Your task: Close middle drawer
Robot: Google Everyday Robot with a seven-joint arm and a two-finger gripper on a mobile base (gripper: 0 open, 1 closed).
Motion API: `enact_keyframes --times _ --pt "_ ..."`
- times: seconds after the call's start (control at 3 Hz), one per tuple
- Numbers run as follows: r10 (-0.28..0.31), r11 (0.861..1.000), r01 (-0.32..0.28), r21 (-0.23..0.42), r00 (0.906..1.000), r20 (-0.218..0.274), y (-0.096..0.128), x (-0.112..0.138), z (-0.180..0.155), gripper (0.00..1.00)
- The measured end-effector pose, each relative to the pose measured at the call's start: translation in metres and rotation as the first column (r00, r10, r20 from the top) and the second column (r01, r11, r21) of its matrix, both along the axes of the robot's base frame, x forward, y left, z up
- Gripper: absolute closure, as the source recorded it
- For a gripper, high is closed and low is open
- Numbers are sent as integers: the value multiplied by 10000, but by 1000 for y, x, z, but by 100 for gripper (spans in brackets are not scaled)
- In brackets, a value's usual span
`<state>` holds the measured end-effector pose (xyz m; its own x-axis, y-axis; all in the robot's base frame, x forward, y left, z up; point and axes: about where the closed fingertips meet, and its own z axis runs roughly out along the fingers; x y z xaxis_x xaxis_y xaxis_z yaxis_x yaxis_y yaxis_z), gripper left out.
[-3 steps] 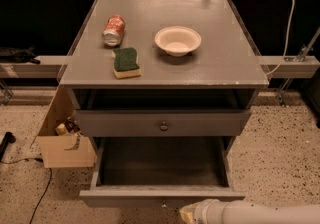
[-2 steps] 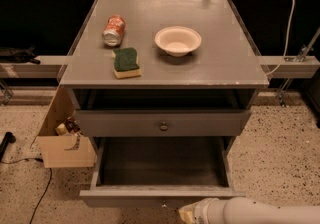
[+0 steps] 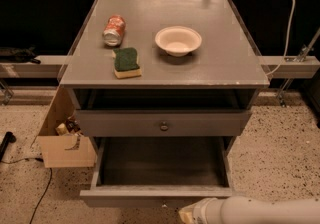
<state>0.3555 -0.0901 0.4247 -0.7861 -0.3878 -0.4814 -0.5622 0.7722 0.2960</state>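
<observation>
The middle drawer (image 3: 159, 196) is a wide, shallow grey drawer, pulled far out of the cabinet, and its inside looks empty. Above it the uppermost grey drawer front (image 3: 164, 124) with a small round dark knob sits nearly flush. The lowest drawer is hidden under the open one. My gripper (image 3: 186, 215) comes in on a white arm (image 3: 260, 211) from the lower right. It is at the bottom edge of the view, just in front of and slightly below the open drawer's front, right of its middle.
On the grey cabinet top (image 3: 225, 63) lie a tipped red soda can (image 3: 114, 30), a green-and-yellow sponge (image 3: 127, 62) and a white bowl (image 3: 178, 40). An open cardboard box (image 3: 64, 144) stands on the speckled floor at the left. A cable (image 3: 42, 190) runs beside it.
The arm's tip has stayed almost in place by the drawer front. The drawer stands pulled out as before.
</observation>
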Motion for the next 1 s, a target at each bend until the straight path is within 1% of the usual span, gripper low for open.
enact_keyframes --times 0.33,0.67,1.0 --pt "189 9973 -192 -708 9998 -55 -4 6 -20 100" --pt "579 9945 -579 -868 9983 -29 7 14 -23 100" --pt "579 9945 -579 -868 9983 -29 7 14 -23 100"
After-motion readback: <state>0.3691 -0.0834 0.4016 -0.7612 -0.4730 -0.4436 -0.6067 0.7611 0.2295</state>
